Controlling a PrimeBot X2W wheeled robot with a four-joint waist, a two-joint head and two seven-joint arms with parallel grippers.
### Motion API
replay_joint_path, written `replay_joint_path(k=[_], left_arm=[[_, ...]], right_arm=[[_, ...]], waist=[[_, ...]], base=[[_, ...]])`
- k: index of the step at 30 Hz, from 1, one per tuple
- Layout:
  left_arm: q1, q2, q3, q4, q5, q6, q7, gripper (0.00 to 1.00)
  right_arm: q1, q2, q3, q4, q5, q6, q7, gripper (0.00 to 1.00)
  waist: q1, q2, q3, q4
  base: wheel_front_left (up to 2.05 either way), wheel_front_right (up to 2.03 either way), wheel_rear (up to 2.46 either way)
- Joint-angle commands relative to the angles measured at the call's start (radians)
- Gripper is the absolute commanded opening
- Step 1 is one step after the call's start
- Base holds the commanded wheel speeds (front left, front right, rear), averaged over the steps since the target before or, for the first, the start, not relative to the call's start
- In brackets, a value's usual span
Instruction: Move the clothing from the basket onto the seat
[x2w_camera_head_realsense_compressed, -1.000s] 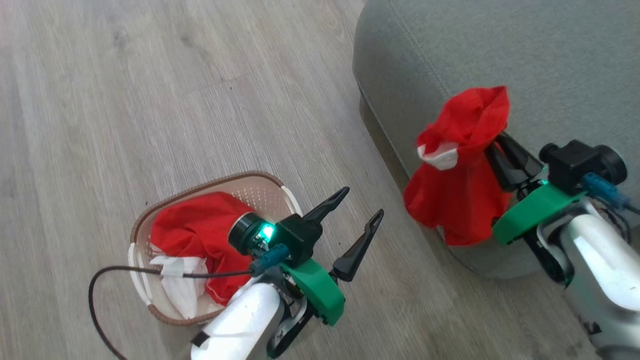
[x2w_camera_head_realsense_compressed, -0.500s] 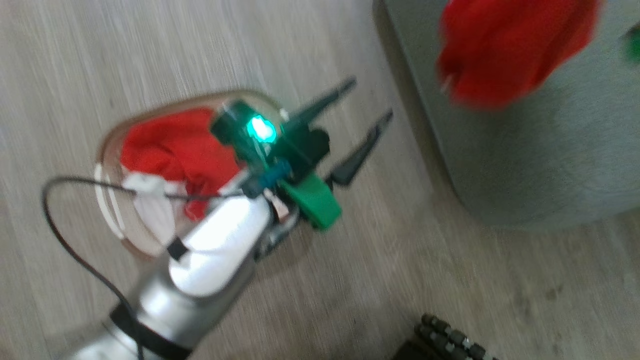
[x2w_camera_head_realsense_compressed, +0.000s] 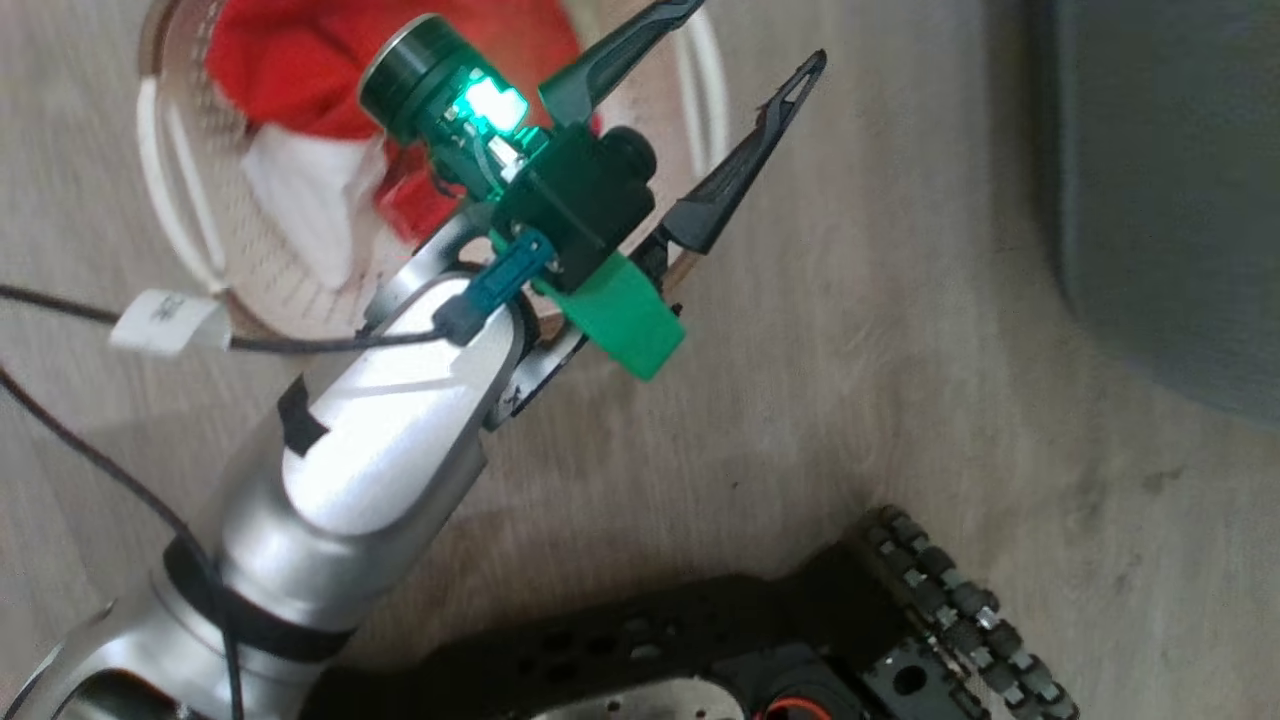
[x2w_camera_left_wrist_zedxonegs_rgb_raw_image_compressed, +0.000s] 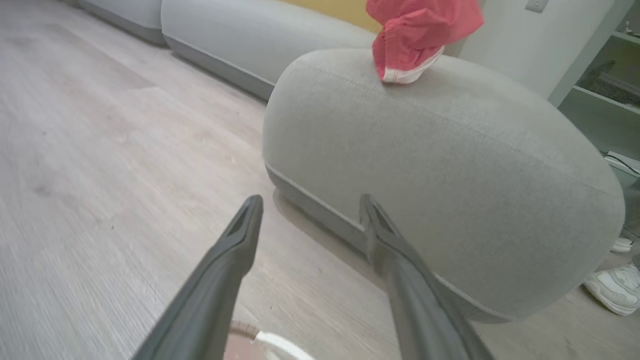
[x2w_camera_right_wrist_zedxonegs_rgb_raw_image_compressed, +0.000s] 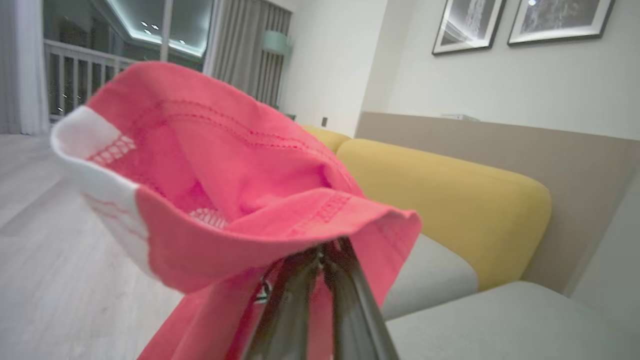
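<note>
step in hand: the carry. right gripper pinched shut on bright red thin jersey with white trim, at the top of the large grey-green upholstered seat; cannot tell if it touches. left gripper spread wide, empty, beside the seat over the small cream perforated basket, with red-and-white fabric inside. next move, likely: lower, let go on the seat.

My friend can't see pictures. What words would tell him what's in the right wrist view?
The right gripper is shut on bunched red clothing with white trim, held up close to the camera. Behind it are a yellow sofa cushion and two framed pictures.
</note>
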Motion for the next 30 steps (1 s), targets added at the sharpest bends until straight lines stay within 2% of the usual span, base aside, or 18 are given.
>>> replay_joint_path(k=[1,5,8,10,15,17,18,19,24,30], left_arm=[[0.027,0.012,0.020,-0.046,-0.001,0.003,-0.006,1.00],[0.064,0.050,0.023,-0.092,0.002,0.011,-0.009,1.00],[0.077,0.070,0.027,-0.118,0.003,0.017,-0.004,1.00],[0.079,0.076,0.030,-0.138,0.003,0.026,0.003,1.00],[0.080,0.081,0.034,-0.154,-0.001,0.037,0.010,1.00],[0.086,0.088,0.039,-0.154,-0.006,0.040,0.010,1.00],[0.091,0.092,0.043,-0.153,-0.010,0.042,0.010,1.00],[0.097,0.095,0.047,-0.150,-0.014,0.045,0.008,1.00],[0.139,0.085,0.062,-0.127,-0.051,0.056,-0.015,1.00],[0.218,0.059,0.081,-0.073,-0.096,0.061,-0.041,1.00]], right_arm=[[-0.003,-0.049,-0.029,-0.019,-0.028,0.000,0.002,0.00],[-0.063,-0.080,-0.166,0.031,-0.171,0.000,0.008,0.00],[-0.046,-0.076,-0.263,0.075,-0.288,0.000,0.025,0.00],[0.008,-0.040,-0.342,0.127,-0.388,0.000,0.043,0.00],[0.045,0.036,-0.440,0.177,-0.476,0.000,0.022,0.00],[0.044,0.056,-0.461,0.192,-0.498,0.000,0.011,0.44],[0.043,0.064,-0.463,0.203,-0.506,0.000,0.011,0.86],[0.045,0.069,-0.459,0.213,-0.514,0.000,0.011,1.00],[0.095,0.074,-0.374,0.275,-0.513,0.000,0.015,1.00],[0.270,0.091,-0.166,0.331,-0.407,0.000,-0.012,1.00]], waist=[[-0.0004,0.0001,0.099,0.082],[-0.0004,0.0001,0.135,0.080],[-0.0004,0.0001,0.146,0.075],[-0.0004,0.0001,0.151,0.071],[-0.0004,0.0001,0.138,0.062],[-0.0004,0.0001,0.123,0.057],[-0.0004,0.0001,0.113,0.054],[-0.0004,0.0001,0.101,0.050],[-0.0004,0.0001,0.005,0.037],[-0.0004,0.0001,-0.176,0.035]], base=[[0.00,0.00,0.00],[0.00,0.00,0.00],[0.00,0.00,0.00],[0.00,0.00,0.00],[0.00,0.00,0.00],[0.00,0.00,0.00],[0.00,0.00,0.00],[0.00,0.00,0.00],[0.00,0.00,0.00],[0.00,0.00,0.00]])
